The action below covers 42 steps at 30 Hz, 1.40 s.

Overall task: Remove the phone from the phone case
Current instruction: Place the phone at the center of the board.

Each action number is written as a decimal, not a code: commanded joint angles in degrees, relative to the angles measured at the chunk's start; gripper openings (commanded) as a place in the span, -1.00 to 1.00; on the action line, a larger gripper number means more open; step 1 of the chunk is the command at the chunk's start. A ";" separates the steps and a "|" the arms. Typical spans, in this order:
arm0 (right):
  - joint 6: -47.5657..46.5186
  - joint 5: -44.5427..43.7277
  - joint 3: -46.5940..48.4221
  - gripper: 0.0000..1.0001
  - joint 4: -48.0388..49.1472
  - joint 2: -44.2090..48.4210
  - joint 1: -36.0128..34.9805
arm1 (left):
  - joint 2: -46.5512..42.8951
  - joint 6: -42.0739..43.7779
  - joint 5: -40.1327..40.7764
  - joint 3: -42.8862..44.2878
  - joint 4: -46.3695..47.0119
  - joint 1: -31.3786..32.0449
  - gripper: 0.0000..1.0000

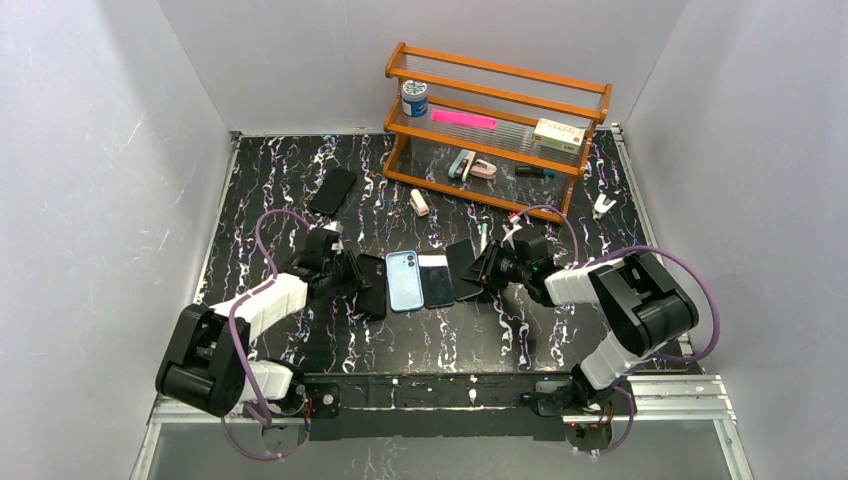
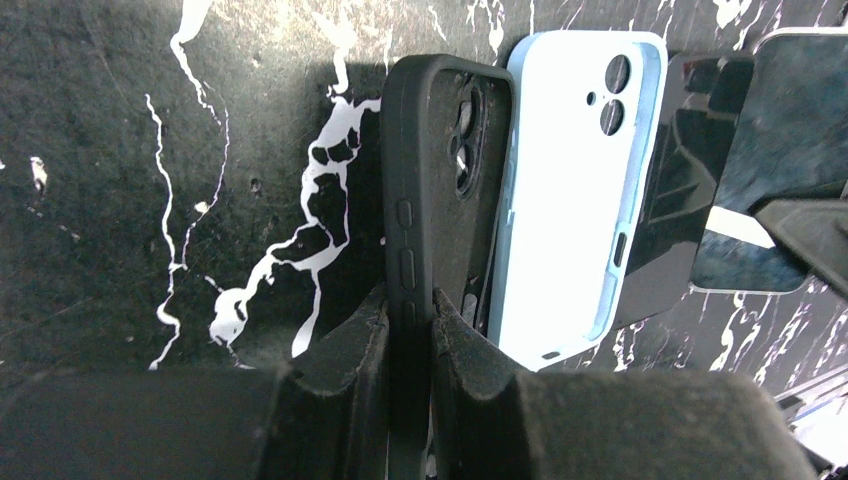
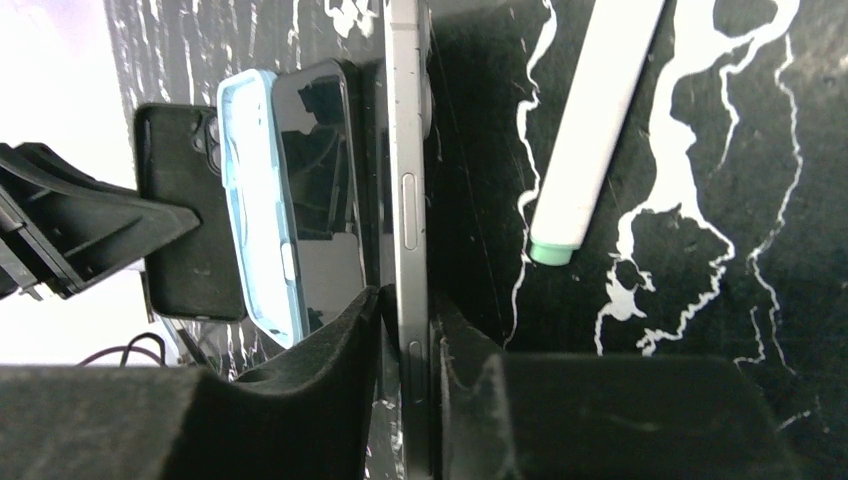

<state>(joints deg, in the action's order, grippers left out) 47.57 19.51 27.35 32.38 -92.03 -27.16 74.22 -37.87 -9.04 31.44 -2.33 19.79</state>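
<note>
The counter (image 1: 260, 200) is black with white marble-like veins, and plain white walls (image 1: 100, 150) close it in on the left, back and right. A wooden rack (image 1: 497, 100) holding small items stands at the far edge, and a dark handset (image 1: 333, 190) lies alone toward the far left.

In the middle of the counter four flat things lie side by side. All have their long axes running near to far, roughly parallel. From left to right they are a black case (image 2: 440, 160), a light blue case (image 2: 560, 180), a dark glossy phone lying flat (image 1: 436, 282), and a silver-edged phone (image 3: 408, 150).

The left gripper (image 2: 410, 310) is clamped on the left long side of the black case, around its middle. The camera cut-out in that case sits at the end toward the rack, as does the one in the blue case.

The silver-edged phone is tipped up on its long edge. The right gripper (image 3: 405, 310) is closed against both of its faces around the middle of its length. A white marker with a green tip (image 3: 590, 120) lies just beyond it.
</note>
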 commanded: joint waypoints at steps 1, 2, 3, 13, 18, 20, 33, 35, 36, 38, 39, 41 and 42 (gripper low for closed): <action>-3.11 0.42 2.76 -0.26 -6.37 0.88 -0.50 | 2.80 -2.97 -0.18 -2.81 5.91 0.51 -0.70; -3.67 0.14 2.97 -0.23 -7.66 1.24 -0.51 | 3.09 -3.15 -0.60 -2.98 6.18 0.58 -0.70; -4.50 -0.37 3.28 -0.18 -9.12 1.66 -0.60 | 3.39 -2.94 -0.74 -2.90 5.96 0.52 -0.68; -12.37 -6.12 7.73 0.22 -24.11 4.08 -0.59 | 2.89 1.36 5.38 -0.08 -3.57 0.51 -0.17; -14.08 -8.00 9.08 0.35 -28.41 4.32 -0.69 | 2.73 1.74 6.73 0.14 -5.03 0.51 0.15; -14.53 -8.50 9.73 0.40 -29.43 4.31 -0.70 | 2.85 1.91 6.96 0.31 -5.21 0.51 0.27; -14.57 -8.51 13.65 0.63 -31.91 1.52 -4.89 | 2.89 2.63 8.29 2.10 -7.78 0.52 0.96; -14.53 -9.14 14.50 0.67 -33.65 1.42 -6.02 | 2.58 2.79 8.25 2.23 -8.18 0.43 0.96; -14.52 -9.85 14.99 0.68 -35.15 1.36 -6.64 | 2.48 2.91 8.25 2.38 -8.43 0.42 0.96; -14.60 -11.02 15.77 0.71 -36.76 1.17 -7.78 | 2.12 2.96 10.33 2.55 -8.91 0.42 0.96; -14.69 -11.58 16.19 0.73 -37.92 0.99 -8.36 | 1.75 3.04 10.62 2.59 -9.11 0.42 0.96; -14.77 -12.64 16.92 0.76 -39.98 0.52 -9.42 | 1.11 3.23 11.18 2.81 -9.70 0.43 0.96; -14.83 -13.16 17.20 0.77 -40.97 0.41 -9.95 | 0.69 3.36 11.49 3.09 -10.14 0.38 0.96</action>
<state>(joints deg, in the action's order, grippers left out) 33.54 8.97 43.44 0.69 -89.38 -34.76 75.92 -35.77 -1.76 34.68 -4.73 20.45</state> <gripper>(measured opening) 0.874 0.980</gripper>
